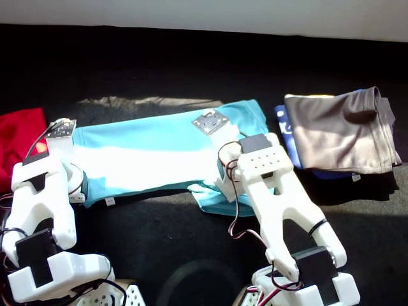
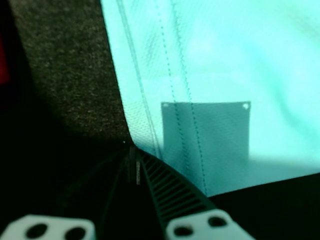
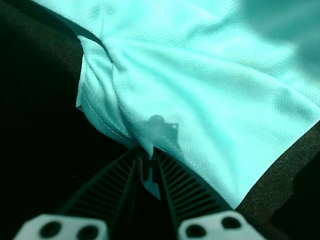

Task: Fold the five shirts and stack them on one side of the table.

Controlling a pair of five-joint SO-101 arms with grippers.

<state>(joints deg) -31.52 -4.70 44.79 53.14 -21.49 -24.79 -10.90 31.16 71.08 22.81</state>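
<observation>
Here's the teal shirt (image 1: 153, 156), laid out flat across the dark counter (image 1: 159, 64) with a pincer at each end. The left pincer (image 2: 134, 167) is clamped on the shirt's hem, right at the edge where fabric meets the counter, and a square shadow from the gripper's camera board falls on the cloth just ahead of its tips. At the other end, the right pincer (image 3: 146, 160) is closed tight on a bunched fold of the same shirt, with creases fanning out from its tips. Out beyond the right pincer, on the side away from the left one and well apart, a folded grey shirt (image 1: 341, 131) sits on top of a blue shirt (image 1: 284, 124). A red shirt (image 1: 19, 137) lies near the left pincer, on its outer side.
</observation>
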